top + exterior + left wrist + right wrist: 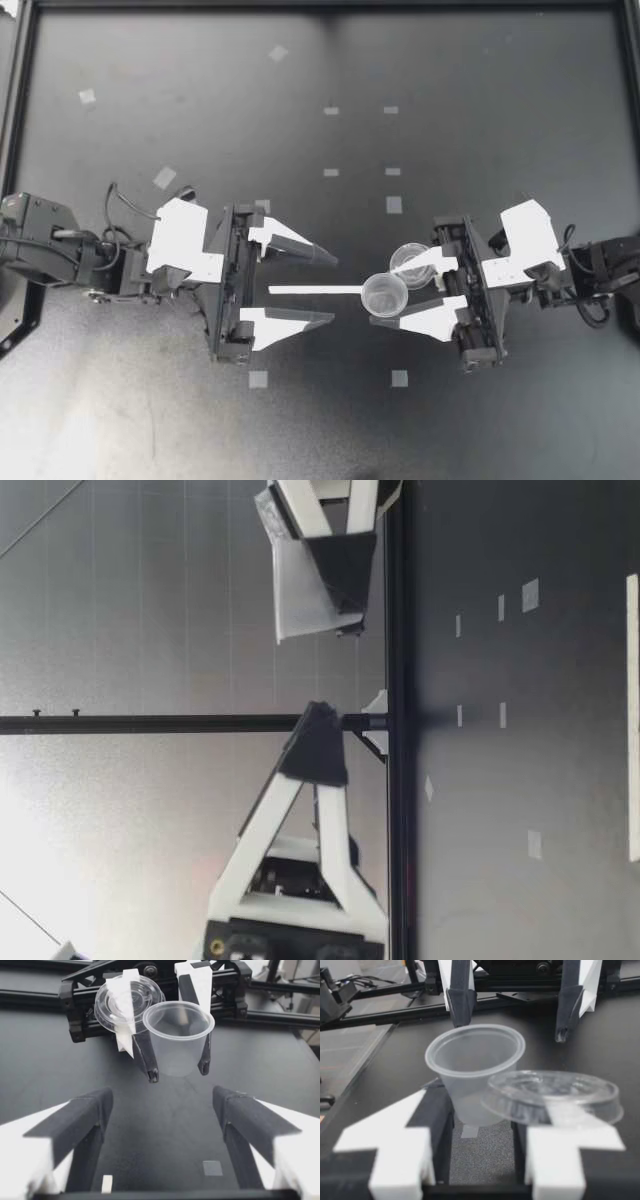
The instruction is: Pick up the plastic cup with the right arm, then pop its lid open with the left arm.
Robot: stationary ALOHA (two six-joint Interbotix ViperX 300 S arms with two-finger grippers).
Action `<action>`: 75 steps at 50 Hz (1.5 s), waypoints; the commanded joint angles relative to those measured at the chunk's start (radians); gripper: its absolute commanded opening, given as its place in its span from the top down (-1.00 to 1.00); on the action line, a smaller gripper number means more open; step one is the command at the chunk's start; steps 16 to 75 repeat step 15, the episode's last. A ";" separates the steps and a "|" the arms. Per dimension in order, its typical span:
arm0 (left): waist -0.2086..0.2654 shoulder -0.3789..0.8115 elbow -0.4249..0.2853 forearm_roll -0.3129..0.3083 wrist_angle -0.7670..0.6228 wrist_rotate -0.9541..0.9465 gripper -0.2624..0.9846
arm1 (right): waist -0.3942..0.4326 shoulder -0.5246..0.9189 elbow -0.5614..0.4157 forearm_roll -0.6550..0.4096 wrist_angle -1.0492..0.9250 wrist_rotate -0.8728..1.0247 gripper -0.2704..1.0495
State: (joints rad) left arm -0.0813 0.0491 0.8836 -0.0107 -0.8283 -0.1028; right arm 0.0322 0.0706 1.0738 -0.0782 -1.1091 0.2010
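Closest to the overhead lens, right end effector [388, 300] clenched on a small clear plastic cup [385, 293], upright, mouth open, raised above the matte black surface [450, 100]; round clear plastic lid [410, 260] lying on one finger of that end effector, beside the cup's rim, not seated on it; left end effector [333, 288] released and empty, facing the cup, near but apart; by the look of it, cup gripped and lifted, yet uncovered.
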 commanded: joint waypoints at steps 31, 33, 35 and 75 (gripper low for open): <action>-0.002 -0.015 -0.008 0.000 -0.005 0.002 -0.58 | 0.005 -0.009 -0.014 -0.005 -0.003 -0.002 0.10; -0.002 -0.015 -0.008 0.000 -0.005 0.002 -0.58 | 0.005 -0.009 -0.014 -0.005 -0.003 -0.002 0.10; -0.002 -0.015 -0.008 0.000 -0.005 0.002 -0.58 | 0.005 -0.009 -0.014 -0.005 -0.003 -0.002 0.10; -0.002 -0.015 -0.008 0.000 -0.005 0.002 -0.58 | 0.005 -0.009 -0.014 -0.005 -0.003 -0.002 0.10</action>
